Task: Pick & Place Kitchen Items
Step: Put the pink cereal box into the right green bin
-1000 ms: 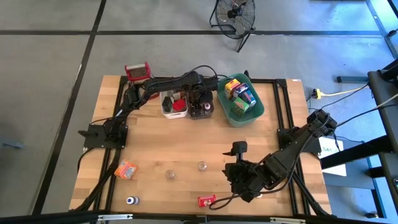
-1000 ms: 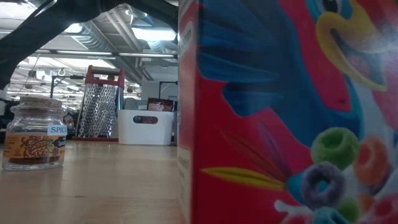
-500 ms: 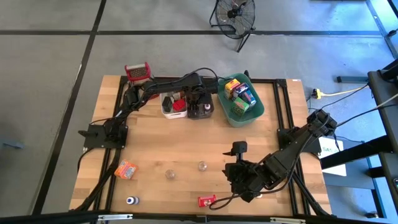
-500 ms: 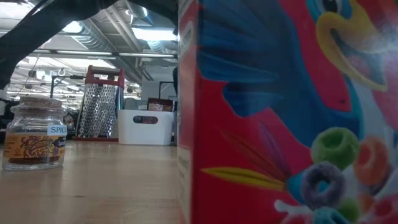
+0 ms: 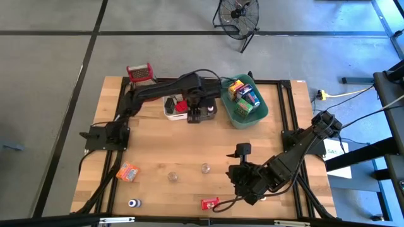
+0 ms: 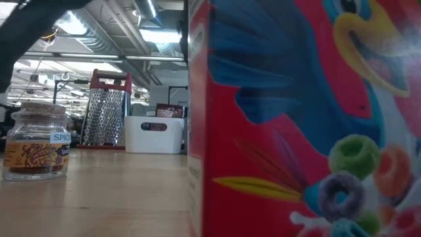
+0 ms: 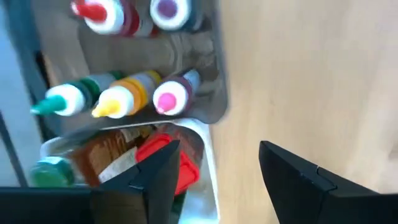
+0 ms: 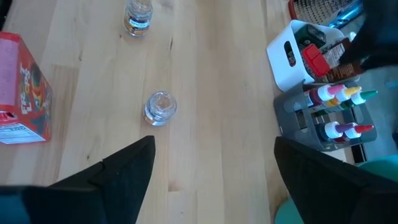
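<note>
1. Hovering over the far middle of the table (image 5: 189, 148), the left gripper (image 5: 201, 115) hangs with its two fingers spread apart and nothing between them.
2. Directly under that claw sits the dark grey bin (image 7: 208, 74), which in the left wrist view holds small squeeze bottles: one with a pink cap (image 7: 169, 99), one yellow (image 7: 118, 102), one green (image 7: 65, 102), one red (image 7: 99, 12) and one purple (image 7: 166, 9).
3. Just beside the claw, on its left-arm side, stands the white bin (image 5: 173, 108), with a red-lidded item (image 7: 171, 162) and a brown packet (image 7: 106, 155) inside.
4. On the claw's other side the teal bin (image 5: 245, 120) holds colourful boxes and a can (image 5: 252, 98).
5. Beyond the white bin, at the table's far edge, is the steel grater (image 5: 140, 72) with its red handle.
6. The right gripper (image 5: 238, 178) waits near the front of the table, well apart from the left claw, its fingers released and wide with nothing in them.
7. Ahead of the right claw lie two small clear jars (image 5: 204, 168) and (image 5: 171, 176); the right wrist view shows one of them (image 8: 160, 107) just past its fingertips (image 8: 134, 165).
8. Farther from it, toward the left arm's side, rests an orange box (image 5: 128, 171), and at the front edge a blue-capped little bottle (image 5: 132, 203).
9. Close to the right claw on the front edge stands a red cereal box (image 5: 208, 203), which fills most of the low view (image 6: 296, 118); a spice jar (image 6: 36, 141) shows beside it there.
</note>
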